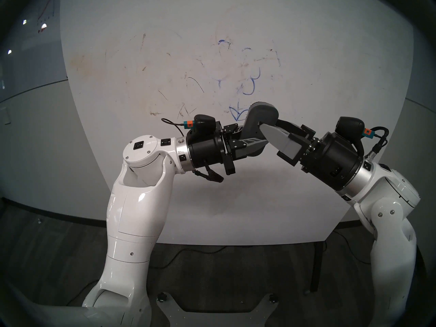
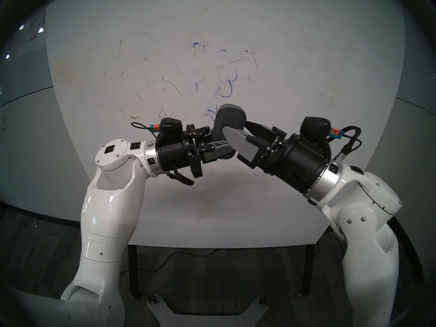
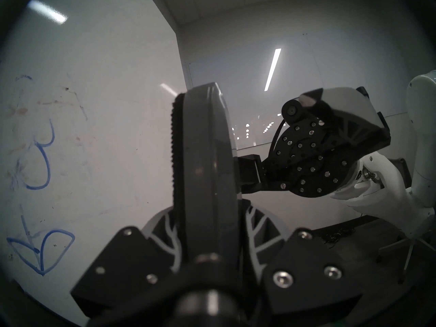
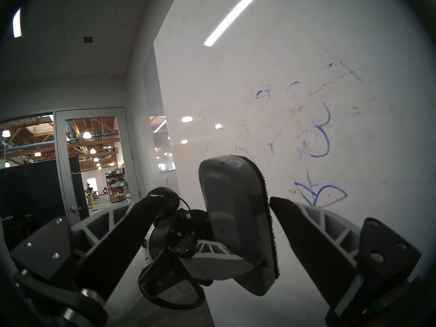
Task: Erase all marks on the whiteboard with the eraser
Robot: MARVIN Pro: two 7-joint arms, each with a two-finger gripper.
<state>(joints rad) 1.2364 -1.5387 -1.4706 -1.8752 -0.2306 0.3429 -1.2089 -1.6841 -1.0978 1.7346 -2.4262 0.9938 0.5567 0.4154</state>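
The eraser (image 1: 260, 121) sits mid-frame, clamped in the left gripper (image 1: 253, 140), beside blue marks (image 1: 251, 83) (no legible writing) on the whiteboard (image 1: 165, 36). The right gripper (image 1: 273, 130) gapes wide around it.

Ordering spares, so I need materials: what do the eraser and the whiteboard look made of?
The eraser: smooth dark grey body, probably moulded plastic with a soft sheen, and a fuzzy black wiping strip, likely felt, along one edge. The whiteboard: glossy white panel that mirrors the ceiling lights; its core can't be told.
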